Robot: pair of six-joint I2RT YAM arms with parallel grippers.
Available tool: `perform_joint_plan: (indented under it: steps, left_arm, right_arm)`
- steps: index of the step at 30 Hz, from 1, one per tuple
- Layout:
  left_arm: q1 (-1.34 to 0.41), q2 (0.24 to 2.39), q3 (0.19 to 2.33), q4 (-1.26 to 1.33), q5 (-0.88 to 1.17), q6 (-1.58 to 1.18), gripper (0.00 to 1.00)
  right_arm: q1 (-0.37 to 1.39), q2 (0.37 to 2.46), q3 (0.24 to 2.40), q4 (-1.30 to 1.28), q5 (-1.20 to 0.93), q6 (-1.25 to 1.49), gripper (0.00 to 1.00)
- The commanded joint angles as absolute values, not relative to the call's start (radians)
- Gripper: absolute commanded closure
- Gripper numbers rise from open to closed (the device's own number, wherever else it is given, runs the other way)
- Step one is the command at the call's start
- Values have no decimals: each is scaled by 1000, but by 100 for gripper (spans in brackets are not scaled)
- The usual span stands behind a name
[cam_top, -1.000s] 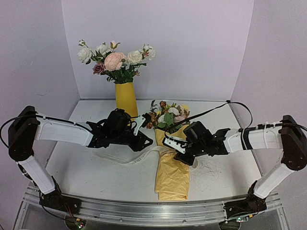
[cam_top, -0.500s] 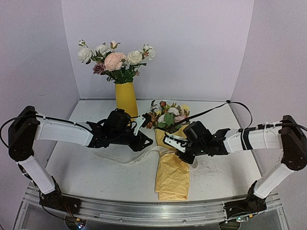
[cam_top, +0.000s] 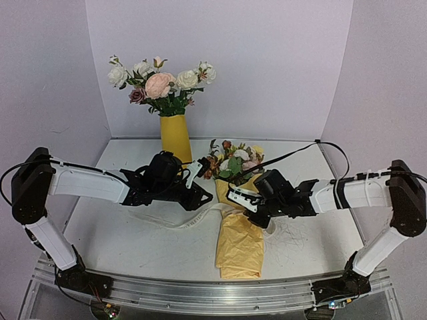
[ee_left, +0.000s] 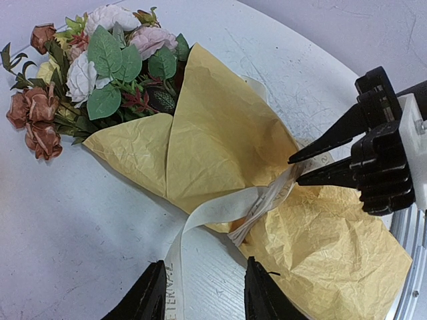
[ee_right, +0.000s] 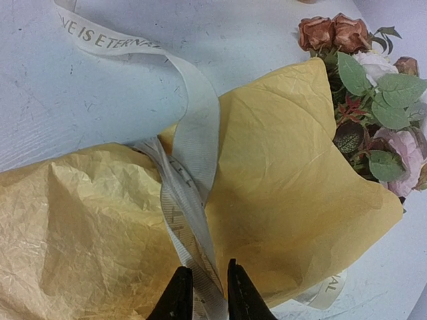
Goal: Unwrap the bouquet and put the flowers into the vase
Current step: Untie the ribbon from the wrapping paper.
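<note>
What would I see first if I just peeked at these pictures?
The cone of crinkled yellow-orange paper holding small flowers, lying flat in the middle of the white table. The right gripper pinches its loosened cream ribbon. Behind stands a tall yellow vase of big white and pink roses.

The yellow-paper bouquet (cam_top: pixel 238 233) lies flat, ribbon (ee_left: pixel 213 210) trailing loose, flowers (cam_top: pixel 235 160) toward the upright yellow vase (cam_top: pixel 175 137).

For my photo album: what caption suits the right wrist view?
Right hand pinches the cream ribbon across the yellow-wrapped bouquet.
</note>
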State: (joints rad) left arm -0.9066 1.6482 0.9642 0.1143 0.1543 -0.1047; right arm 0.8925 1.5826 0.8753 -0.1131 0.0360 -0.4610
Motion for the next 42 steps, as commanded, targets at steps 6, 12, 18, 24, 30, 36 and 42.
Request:
perform_joint_plan:
  steps: [6,12,18,24,30,36,42]
  left_arm:
    - [-903,1625,977,147,145,-106,59]
    - [-902,1630,987,147,178,-107,59]
    - [-904,1663,1010,147,228,-99,59]
    - [-945,1741,1067,148,225,-69,58]
    - [-997,1863,1166,151,190,-20,53]
    - [-1032,1957,1241,177,129,35,44]
    - [-1035,1996,1288,189,98,43,43]
  right_arm:
    - [902,1612,914,-107,19,-451,99]
    - [902,1496,888,-79,13,-417,100]
    - [903,1371,820,-29,58,-321,100]
    - [903,1312,770,-8,32,-165,100]
    - [903,1309,733,55,-29,-39,100]
    - [903,1308,684,155,-95,63,100]
    - [903,1312,662,187,-123,86,100]
